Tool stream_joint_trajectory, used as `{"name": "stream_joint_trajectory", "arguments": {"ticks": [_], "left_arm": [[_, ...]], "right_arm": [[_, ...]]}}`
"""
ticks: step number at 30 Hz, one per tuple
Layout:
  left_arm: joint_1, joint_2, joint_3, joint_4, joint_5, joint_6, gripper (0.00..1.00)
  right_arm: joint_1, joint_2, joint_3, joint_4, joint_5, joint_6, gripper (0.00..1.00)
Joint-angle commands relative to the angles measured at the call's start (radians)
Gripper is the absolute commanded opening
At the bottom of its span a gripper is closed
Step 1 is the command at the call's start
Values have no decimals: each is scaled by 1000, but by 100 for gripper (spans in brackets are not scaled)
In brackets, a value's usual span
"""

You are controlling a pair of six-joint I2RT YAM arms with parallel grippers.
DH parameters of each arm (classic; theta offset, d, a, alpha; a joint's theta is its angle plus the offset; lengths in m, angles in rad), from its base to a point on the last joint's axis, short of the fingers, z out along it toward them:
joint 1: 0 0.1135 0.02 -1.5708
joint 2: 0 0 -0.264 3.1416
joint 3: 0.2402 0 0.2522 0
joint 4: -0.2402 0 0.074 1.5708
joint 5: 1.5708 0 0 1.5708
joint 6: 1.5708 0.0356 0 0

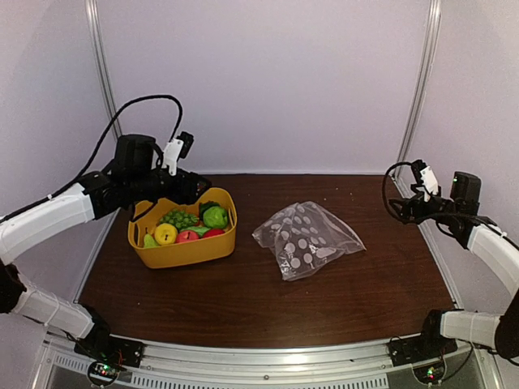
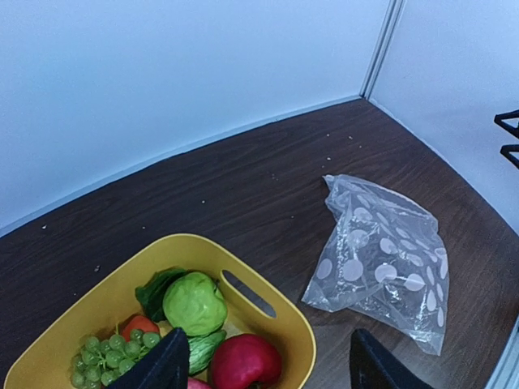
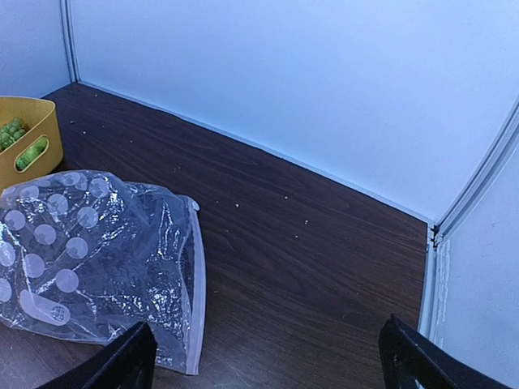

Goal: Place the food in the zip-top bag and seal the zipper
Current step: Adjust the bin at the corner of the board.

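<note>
The food [image 1: 187, 227] lies in a yellow tub [image 1: 183, 252] at the left: grapes [image 2: 104, 354], a green fruit [image 2: 195, 304] and a red apple [image 2: 244, 361] show on top. My left gripper [image 1: 196, 190] hovers open over the tub's back rim, holding nothing; its fingertips [image 2: 165, 367] straddle the tub's right end. The zip-top bag [image 1: 306, 239] lies flat and crumpled mid-table, with nothing in it that I can see. Its zipper [image 3: 198, 284] runs along the edge facing the right arm. My right gripper [image 1: 399, 206] hangs open above the table's right side, apart from the bag [image 3: 81, 259].
White walls with metal corner posts [image 1: 418, 89] close in the dark wooden table [image 1: 243, 300]. Bare tabletop lies between tub and bag and along the front. The tub's slotted handle [image 2: 247, 293] faces the bag [image 2: 381, 259].
</note>
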Motion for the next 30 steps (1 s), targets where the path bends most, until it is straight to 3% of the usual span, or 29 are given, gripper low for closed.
{"name": "stream_joint_trajectory", "arguments": {"ticks": [1, 4, 8, 11, 17, 21, 25, 30], "left_arm": [[-47, 133, 147, -132, -35, -84, 68], [-73, 219, 222, -169, -35, -88, 63], [-117, 257, 324, -377, -36, 115, 62], [-128, 210, 291, -490, -120, 216, 63], [-127, 82, 125, -438, -197, 379, 73], [-126, 116, 85, -459, -202, 456, 74], [-122, 187, 81, -467, -250, 483, 71], [-87, 239, 102, -479, -197, 492, 59]], "right_arm": [[4, 12, 13, -39, -46, -26, 96], [7, 3, 12, -39, -55, -28, 95], [7, -16, 9, -39, -60, -30, 95], [7, -31, 6, -41, -73, -34, 95], [17, -26, 24, -69, -100, -45, 93], [21, -24, 24, -77, -108, -49, 93], [22, -29, 25, -80, -110, -58, 92], [24, -25, 25, -86, -111, -64, 92]]}}
